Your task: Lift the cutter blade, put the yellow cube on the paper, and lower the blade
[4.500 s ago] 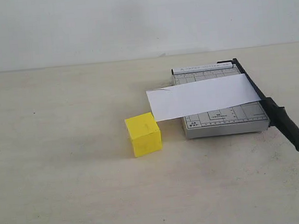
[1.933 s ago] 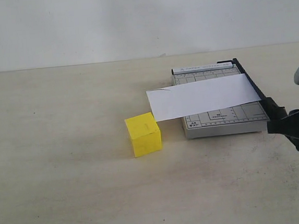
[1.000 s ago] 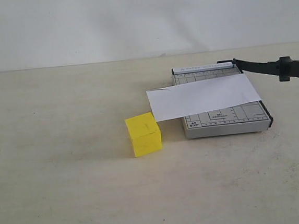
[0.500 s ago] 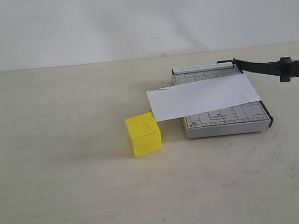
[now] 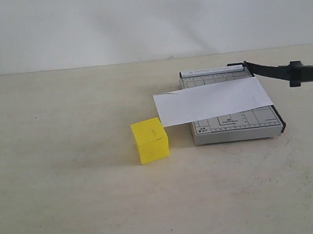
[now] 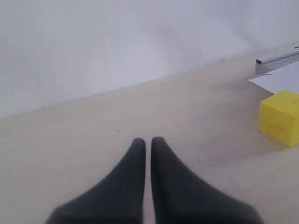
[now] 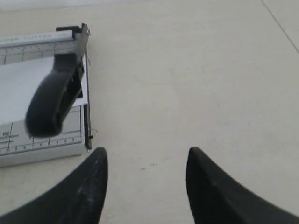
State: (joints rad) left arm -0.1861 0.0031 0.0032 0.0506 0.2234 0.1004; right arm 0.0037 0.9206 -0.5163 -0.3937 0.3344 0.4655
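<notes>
- Yellow cube (image 5: 150, 140) sits on the bare worktop (image 5: 69, 185), closer to the front edge than anything else, just beside the paper's overhanging end and not yet on it. We judge placing it to be the step in hand.
- Our left gripper (image 6: 147, 141) has its fingers pressed together around nothing, and the cube lies ahead, well apart. Next it must spread, approach and straddle the cube.
- Bare worktop surrounds the cube toward the front and left edges, so we see a free approach.
- Paper (image 5: 212, 101) lies across the grey trimmer base (image 5: 237, 126), toward the right edge.
- Cutter blade (image 5: 276, 72) stands raised from its hinge at the base's far corner, clear of the sheet. Our right gripper (image 7: 147, 151) is spread wide, empty, and apart from the handle.
- Room over the paper looks open, and we judge that entering from the left edge avoids the blade.
</notes>
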